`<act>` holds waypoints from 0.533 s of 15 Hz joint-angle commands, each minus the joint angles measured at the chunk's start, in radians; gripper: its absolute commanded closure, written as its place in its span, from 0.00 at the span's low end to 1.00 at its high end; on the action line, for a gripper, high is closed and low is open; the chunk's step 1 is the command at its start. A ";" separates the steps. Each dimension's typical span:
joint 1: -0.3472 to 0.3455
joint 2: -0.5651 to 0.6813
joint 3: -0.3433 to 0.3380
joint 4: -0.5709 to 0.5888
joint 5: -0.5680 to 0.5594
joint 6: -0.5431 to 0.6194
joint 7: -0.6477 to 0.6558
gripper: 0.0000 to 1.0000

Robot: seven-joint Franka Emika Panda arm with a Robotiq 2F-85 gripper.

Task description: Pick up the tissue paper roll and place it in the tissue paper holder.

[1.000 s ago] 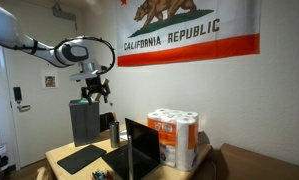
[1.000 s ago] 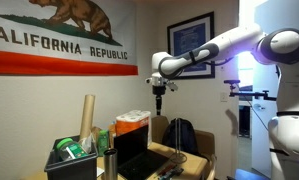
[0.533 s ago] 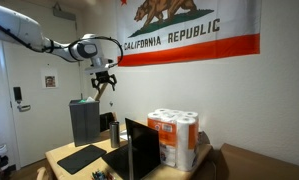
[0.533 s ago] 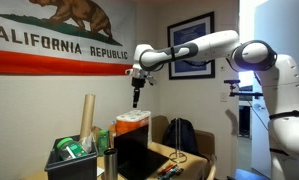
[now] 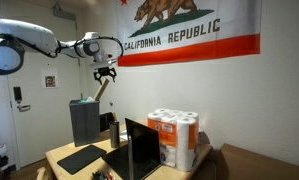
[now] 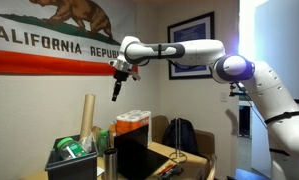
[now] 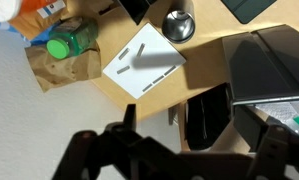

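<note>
Tissue paper roll (image 6: 87,118) is noted as a long, slim, tan tube standing nearly upright in a dark grey bin. It is seen below the gripper (image 6: 114,94) and off to one side of it, with a clear gap between the tube's top end and the fingertips. In an exterior view the roll (image 5: 102,91) is seen leaning, its upper end drawn just under the gripper (image 5: 105,75) and its lower part hidden inside the dark grey bin (image 5: 84,121). No contact between the two is observed.

The gripper is carried high above the table on an outstretched arm and pointed downward. Its fingers are seen spread apart and nothing is held between them. In the wrist view the fingers are recorded only as dark, blurred shapes along the lower edge.

Straight below the gripper in the wrist view, a white sheet (image 7: 144,66) is seen lying flat on the table. A metal cup (image 7: 179,24) is noted just beyond the sheet. A green-capped bottle (image 7: 65,46) and crumpled brown paper (image 7: 57,68) are noted to one side of it, and the dark grey bin to the other.

A wrapped pack of white rolls (image 5: 174,138) with orange print is recorded lower down and well apart from the gripper, beside the open laptop. A flag (image 5: 189,30) is noted on the wall behind the gripper.
</note>
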 commanded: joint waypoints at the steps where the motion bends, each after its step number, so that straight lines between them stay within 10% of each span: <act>1: 0.021 0.124 0.032 0.214 0.023 -0.057 -0.080 0.00; 8: 0.035 0.224 0.099 0.355 0.030 -0.028 -0.173 0.00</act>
